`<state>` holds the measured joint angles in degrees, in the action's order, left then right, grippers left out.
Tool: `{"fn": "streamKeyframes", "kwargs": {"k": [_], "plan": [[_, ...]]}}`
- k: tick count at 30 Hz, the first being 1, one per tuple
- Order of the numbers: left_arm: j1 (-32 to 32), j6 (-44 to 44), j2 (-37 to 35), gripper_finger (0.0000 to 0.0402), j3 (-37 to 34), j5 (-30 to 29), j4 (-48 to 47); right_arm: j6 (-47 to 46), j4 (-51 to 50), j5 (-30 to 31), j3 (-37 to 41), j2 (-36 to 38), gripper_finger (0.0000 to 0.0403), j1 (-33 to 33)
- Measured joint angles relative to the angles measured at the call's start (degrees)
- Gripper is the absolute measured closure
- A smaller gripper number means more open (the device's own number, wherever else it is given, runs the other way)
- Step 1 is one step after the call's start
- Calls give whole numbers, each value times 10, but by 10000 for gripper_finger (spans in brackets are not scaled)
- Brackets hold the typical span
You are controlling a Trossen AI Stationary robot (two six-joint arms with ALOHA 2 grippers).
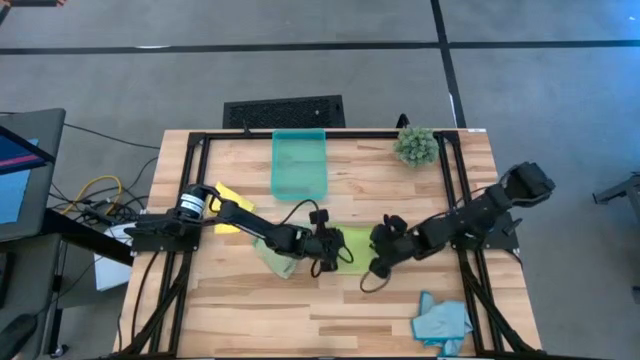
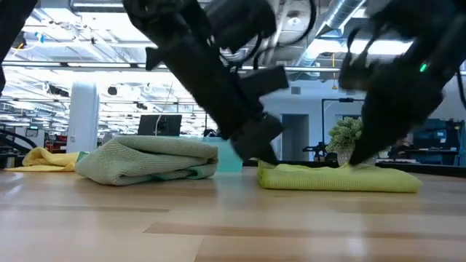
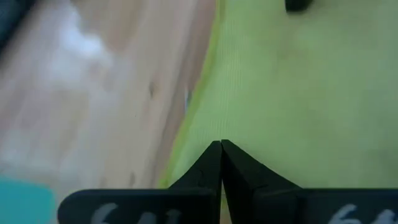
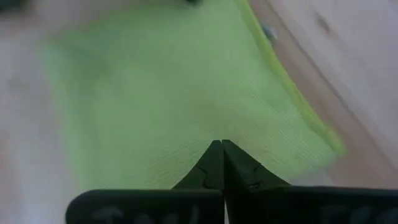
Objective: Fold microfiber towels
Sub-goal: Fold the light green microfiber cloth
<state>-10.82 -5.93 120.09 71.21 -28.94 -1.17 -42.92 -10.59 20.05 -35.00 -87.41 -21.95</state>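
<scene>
Lime green towel [image 1: 358,243] lies flat mid-table on the wooden table [image 1: 300,310], between both grippers. Left gripper [image 3: 221,148] presses its clenched fingers onto one end; right gripper [image 4: 222,148], likewise clenched, presses the other. Pale green towel [image 2: 149,160] sits bunched beside it, yellow towel [image 2: 44,158] farther off, light blue towel [image 1: 440,320] near the table's front corner.

- You're in a robotics lab or industrial test hall — the wooden table [image 1: 330,300] sits in a black metal frame [image 1: 200,140] on a grey concrete floor [image 1: 300,70].
- Look past the table: exposed ceiling ducts [image 2: 349,11], strip lighting, and open workspace.
- A monitor [image 1: 15,175] and loose cables [image 1: 95,190] sit at your left — bench kit, not home furnishings.
</scene>
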Motion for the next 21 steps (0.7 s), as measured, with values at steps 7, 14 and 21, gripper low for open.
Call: {"fn": "streamKeyframes", "kwargs": {"k": [7,14,21], "plan": [[20,-34,-3,402,-19,15,-17,-2,13,-6,-4,-32,385,7],[-19,-23,-41,401,-10,5,-38,15,21,19,-2,46,388,-65],[-42,5,-43,401,-11,22,-44,123,205,18,-3,-6,355,-102]]}}
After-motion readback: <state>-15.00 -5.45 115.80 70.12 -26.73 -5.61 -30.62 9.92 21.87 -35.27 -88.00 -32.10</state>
